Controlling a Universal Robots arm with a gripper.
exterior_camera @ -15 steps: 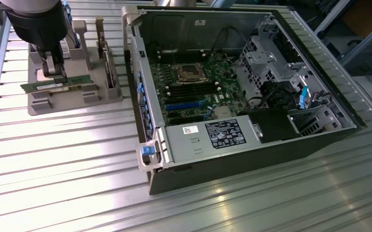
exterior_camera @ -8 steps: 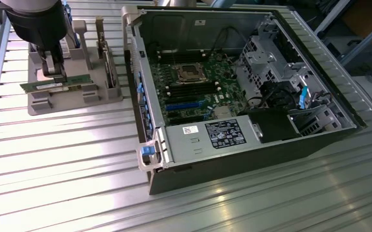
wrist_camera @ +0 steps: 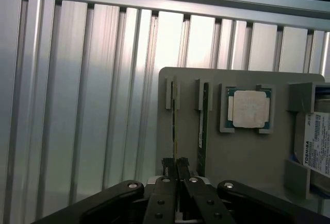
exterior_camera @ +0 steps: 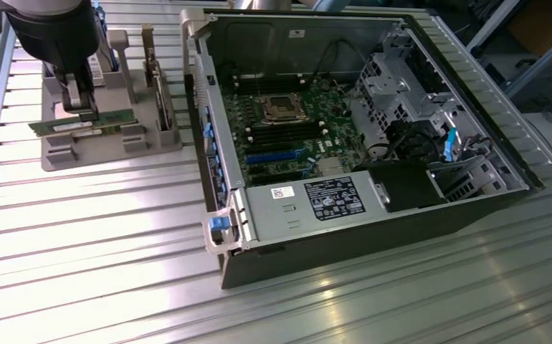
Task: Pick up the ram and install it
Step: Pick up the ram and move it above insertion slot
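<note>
Gripper (wrist_camera: 178,164) clenched on the upper edge of the ram (wrist_camera: 175,126), which stands on edge between its jaws, lifted out above its slot in the grey holder (wrist_camera: 247,154); keep your pinch centred and your pull square to the slot, clear of the second board (wrist_camera: 204,126) beside it.

My gripper (wrist_camera: 178,163) looks matt black, with glossy metal screw heads (wrist_camera: 133,185). The ram (wrist_camera: 174,126) is green circuit board, smooth. The holder (wrist_camera: 247,157) looks like matt grey plastic. The processor (wrist_camera: 249,108) has a dull silver metal lid. The table (wrist_camera: 77,105) is ribbed, brushed aluminium with a soft sheen.
</note>
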